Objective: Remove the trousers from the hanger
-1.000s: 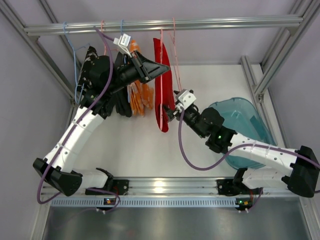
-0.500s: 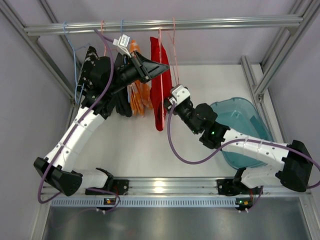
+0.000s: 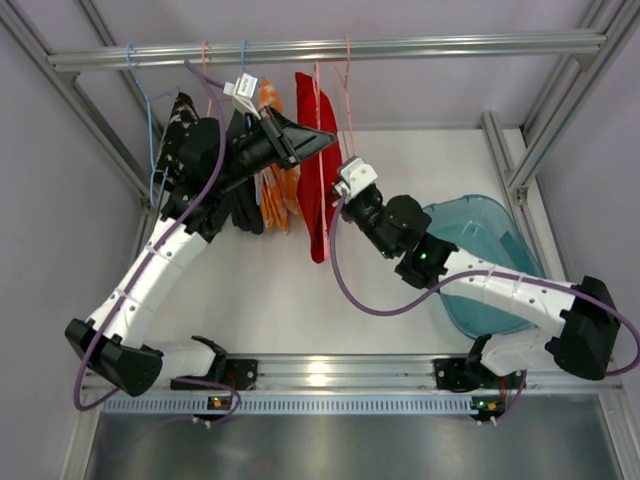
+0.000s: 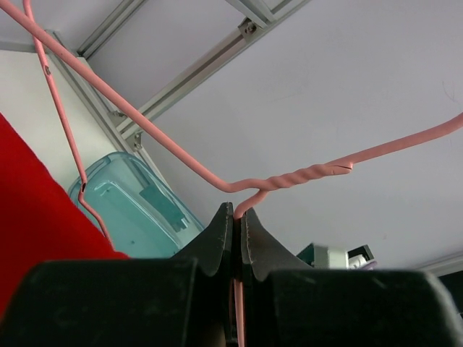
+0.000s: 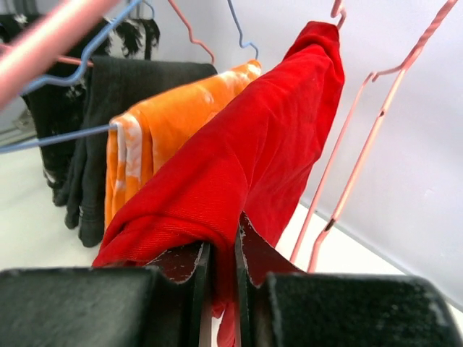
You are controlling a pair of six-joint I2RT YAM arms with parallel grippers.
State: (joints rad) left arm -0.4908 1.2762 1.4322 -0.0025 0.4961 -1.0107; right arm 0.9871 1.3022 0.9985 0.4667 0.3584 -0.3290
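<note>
The red trousers hang folded over a pink wire hanger held clear of the top rail. My left gripper is shut on that hanger's wire just below the twisted neck, its tips pinching the wire. From the right, my right gripper is shut on a fold of the red trousers, the cloth bunched between its fingertips. Orange trousers with white markings hang just left of the red pair, on a blue hanger.
Dark garments hang left of the orange pair. A second, bare pink hanger hangs right of the red trousers. A teal bin sits on the table at the right. The rail and frame posts border the space.
My right gripper has moved in to the red trousers and shut on the cloth, pushing them slightly left. The left gripper has kept its hold on the hanger.
</note>
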